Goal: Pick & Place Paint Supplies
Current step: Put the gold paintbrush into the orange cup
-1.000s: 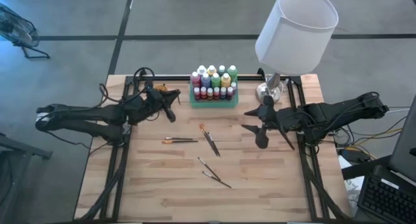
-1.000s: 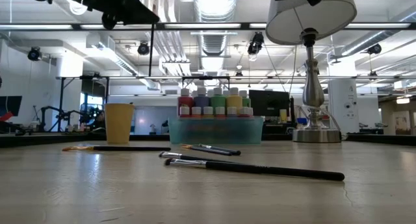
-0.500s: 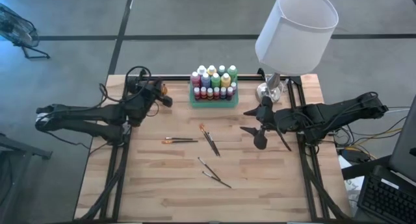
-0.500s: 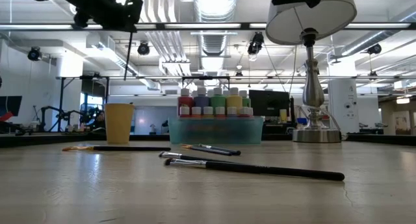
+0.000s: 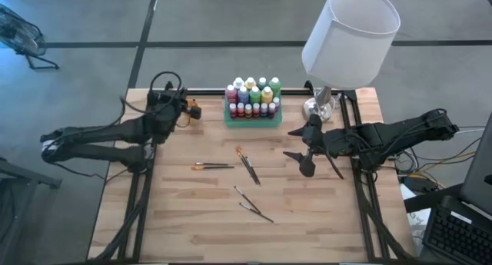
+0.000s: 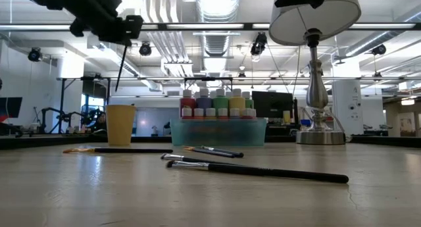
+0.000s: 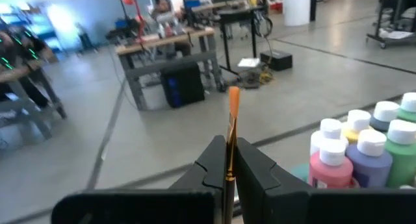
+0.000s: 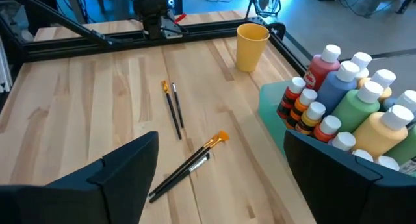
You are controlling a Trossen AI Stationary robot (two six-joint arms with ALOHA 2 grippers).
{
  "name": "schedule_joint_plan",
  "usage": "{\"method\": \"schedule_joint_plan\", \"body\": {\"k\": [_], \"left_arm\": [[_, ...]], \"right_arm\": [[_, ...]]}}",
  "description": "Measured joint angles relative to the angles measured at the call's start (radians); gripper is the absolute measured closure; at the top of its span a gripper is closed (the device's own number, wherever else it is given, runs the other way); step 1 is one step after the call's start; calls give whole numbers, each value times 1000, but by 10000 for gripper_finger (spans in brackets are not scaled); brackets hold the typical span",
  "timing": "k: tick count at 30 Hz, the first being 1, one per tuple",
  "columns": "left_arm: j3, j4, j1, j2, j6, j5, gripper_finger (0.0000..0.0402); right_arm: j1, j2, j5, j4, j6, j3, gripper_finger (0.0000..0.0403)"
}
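**Brush carried to the cup, right arm opening up**

Over the last second we see the left gripper [image 5: 181, 111] swing from mid-table toward the far left corner, and it now hangs above the yellow cup [image 6: 120, 124] there. Its fingers are clamped on a brush [image 7: 230, 136], whose orange bristles stick out past them in the wrist view; in the low view the handle hangs down, slightly tilted, with its end above the cup's mouth and not yet inside. From overhead the arm covers most of the cup, so we cannot be sure the brush is centred over it.

The right gripper [image 5: 302, 147] has barely moved: it hovers near the right edge beside the lamp base [image 5: 318, 106], and its fingers have spread wide with nothing between them.

We take this to mean one brush is close to being dropped in the cup, while the right arm readies for a pick of its own. Four brushes [image 5: 247, 167] lie on the table's middle, one pair nearer the front edge. The paint bottles [image 5: 252, 96] stand packed in the green tray [image 5: 251, 121] at the far edge.
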Motion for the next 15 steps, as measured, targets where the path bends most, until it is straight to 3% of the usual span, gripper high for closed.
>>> {"method": "schedule_joint_plan", "body": {"k": [4, 9, 15], "left_arm": [[0, -63, 80, 1, -74, 115, 386], [-10, -82, 129, 0, -87, 138, 386], [-67, 21, 174, -2, -104, 220, 386]], "right_arm": [[0, 0, 0, 0, -3, 0, 68], [0, 0, 0, 0, -2, 0, 51], [0, 0, 0, 0, 0, 0, 42]]}}
